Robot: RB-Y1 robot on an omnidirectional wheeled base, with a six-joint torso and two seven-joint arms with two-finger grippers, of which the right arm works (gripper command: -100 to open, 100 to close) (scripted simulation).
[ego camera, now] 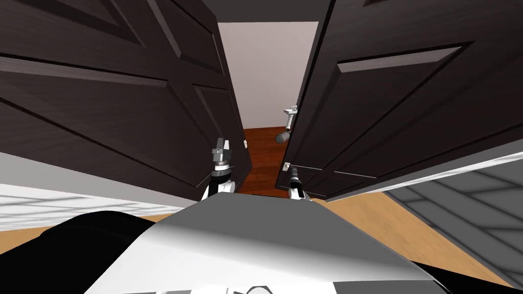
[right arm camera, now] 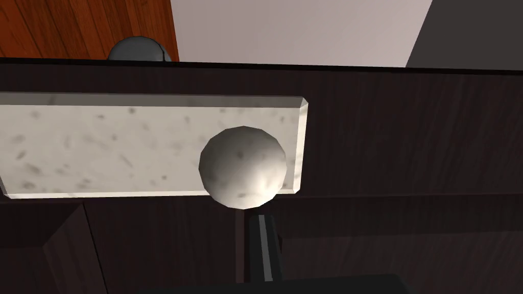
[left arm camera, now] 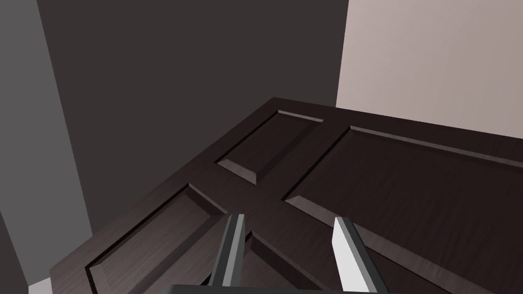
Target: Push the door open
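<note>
Right gripper: nearest to me. Its two blades lie together as one thin strip and hold nothing. The tip is just under the round knob.
Knob and plate: the knob is pale and speckled, and it sits at one end of a long speckled plate on the dark wood.
Right door leaf: this is the door I push. It is already partly open, and the right gripper is close to its free edge.
Gap: between the leaves I see a red-brown floor and a grey bin standing on it.
Left gripper: blades apart, nothing between them, close over the panels of the left door leaf.
Risk: the thin tip may slide under the knob and jam there, or slip off the edge into the gap, because it is so near to both.
Risk, left side: an open blade may catch in a panel groove.
</note>
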